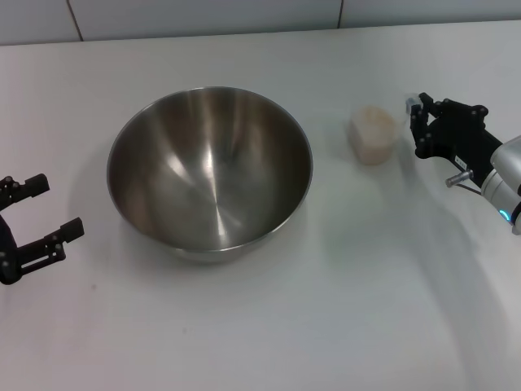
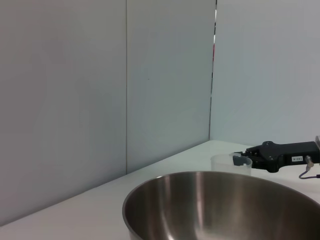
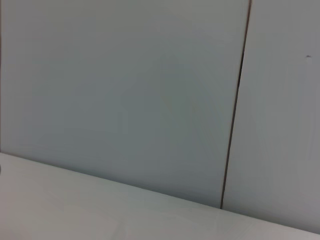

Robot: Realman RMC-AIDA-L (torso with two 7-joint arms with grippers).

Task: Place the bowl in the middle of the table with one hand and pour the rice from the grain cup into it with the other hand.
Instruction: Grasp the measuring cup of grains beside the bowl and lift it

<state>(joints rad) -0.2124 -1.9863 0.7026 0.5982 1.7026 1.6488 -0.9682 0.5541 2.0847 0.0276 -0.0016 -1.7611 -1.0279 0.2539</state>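
The large steel bowl [image 1: 210,173] stands upright and empty in the middle of the white table [image 1: 260,342]. My left gripper [image 1: 55,208] is open and empty, left of the bowl and apart from it. The clear grain cup [image 1: 373,138] stands upright to the right of the bowl with pale rice [image 1: 374,120] in it. My right gripper [image 1: 415,127] is closing on the cup's right rim, with the cup wall between its fingers. The left wrist view shows the bowl [image 2: 220,207], the cup [image 2: 224,163] behind it and the right gripper [image 2: 245,162] at the cup's rim.
A grey panelled wall [image 3: 125,90] runs along the table's far edge [image 1: 260,32]. The right wrist view shows only that wall and a strip of tabletop [image 3: 75,210].
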